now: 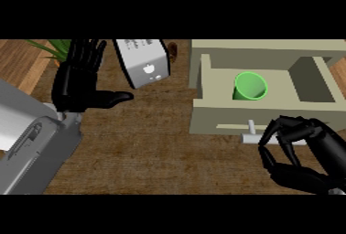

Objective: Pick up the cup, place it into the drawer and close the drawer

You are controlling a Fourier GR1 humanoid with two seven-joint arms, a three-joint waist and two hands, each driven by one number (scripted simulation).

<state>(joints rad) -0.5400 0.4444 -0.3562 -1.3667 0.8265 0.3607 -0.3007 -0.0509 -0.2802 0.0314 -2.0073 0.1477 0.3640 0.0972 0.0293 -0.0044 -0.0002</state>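
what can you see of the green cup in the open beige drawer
A plain green plastic-looking cup, bright rim, darker inside, no handle. It sits tilted in the left part of the open beige drawer, mouth facing up toward the view, resting on the drawer's floor. No hand touches it.

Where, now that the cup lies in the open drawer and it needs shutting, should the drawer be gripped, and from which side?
By the handle, the pale bar standing off the drawer front panel on a post. Come from the front, the view's lower side, where the right hand curls over it; the bar lies crosswise to that approach.
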